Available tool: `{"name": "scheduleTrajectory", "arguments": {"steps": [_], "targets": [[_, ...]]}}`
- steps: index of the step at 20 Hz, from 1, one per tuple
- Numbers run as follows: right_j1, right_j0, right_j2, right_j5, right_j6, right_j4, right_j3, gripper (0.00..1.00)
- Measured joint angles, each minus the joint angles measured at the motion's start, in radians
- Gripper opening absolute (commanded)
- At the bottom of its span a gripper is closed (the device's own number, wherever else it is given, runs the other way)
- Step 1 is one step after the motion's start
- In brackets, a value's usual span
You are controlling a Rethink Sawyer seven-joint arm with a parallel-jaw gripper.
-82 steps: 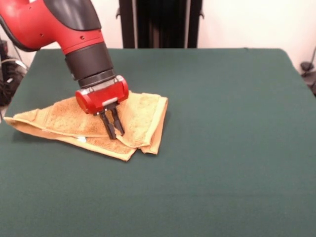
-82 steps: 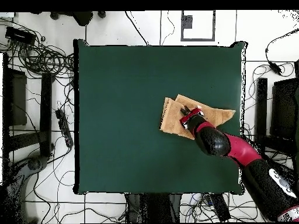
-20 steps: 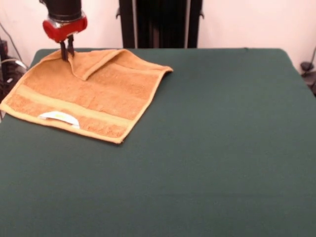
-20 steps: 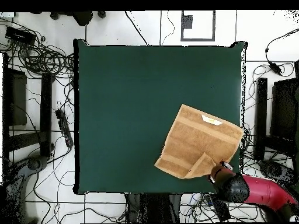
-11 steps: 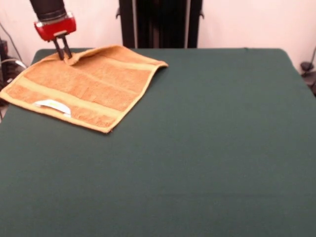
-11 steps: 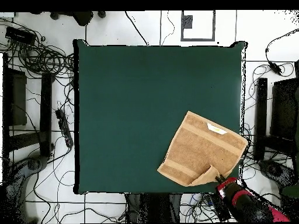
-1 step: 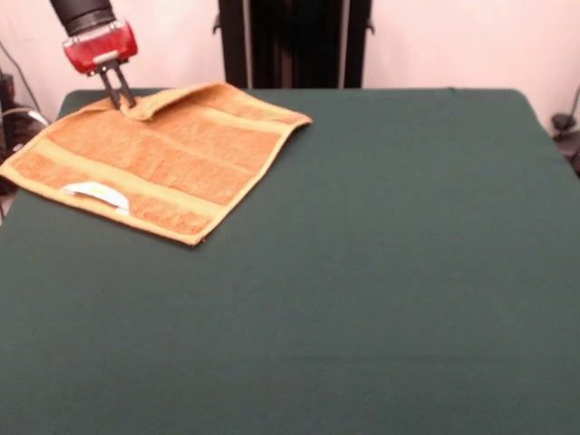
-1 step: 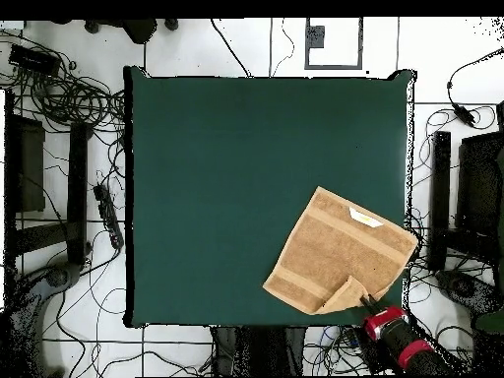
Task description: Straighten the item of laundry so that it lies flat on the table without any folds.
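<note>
The item of laundry, an orange-tan towel with paler bands and a white label, lies spread on the table in its far left corner. Its far corner is folded back over itself in a small flap. My gripper stands at that flap, its fingers close together and shut on the corner. In the overhead view the item of laundry lies at the table's lower right, with the gripper at its bottom corner near the table edge. One towel corner reaches just past the table's side edge.
Cables lie on the floor round the table. A black stand rises behind the far edge. Dark equipment sits beside the table on the towel's side.
The towel was a folded heap nearer the table's middle; it has since been dragged to the corner and opened out. Over the last half second the gripper and towel barely shifted.
</note>
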Motion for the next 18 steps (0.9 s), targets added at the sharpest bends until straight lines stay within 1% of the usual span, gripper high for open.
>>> {"name": "scheduleTrajectory", "arguments": {"steps": [1, 2, 5, 10, 15, 18], "targets": [[0.018, -0.019, 0.009, 0.006, -0.016, -0.007, 0.0, 0.0], [0.055, -0.052, 0.024, 0.019, -0.057, -0.021, 0.0, 0.0], [0.132, -0.109, 0.048, 0.056, -0.166, -0.042, 0.0, 0.0], [0.206, -0.148, 0.099, 0.135, -0.325, -0.048, 0.02, 0.0], [0.217, -0.172, 0.151, 0.186, -0.395, -0.048, 0.06, 0.0], [0.217, -0.202, 0.181, 0.228, -0.429, -0.049, 0.083, 0.0]]}}
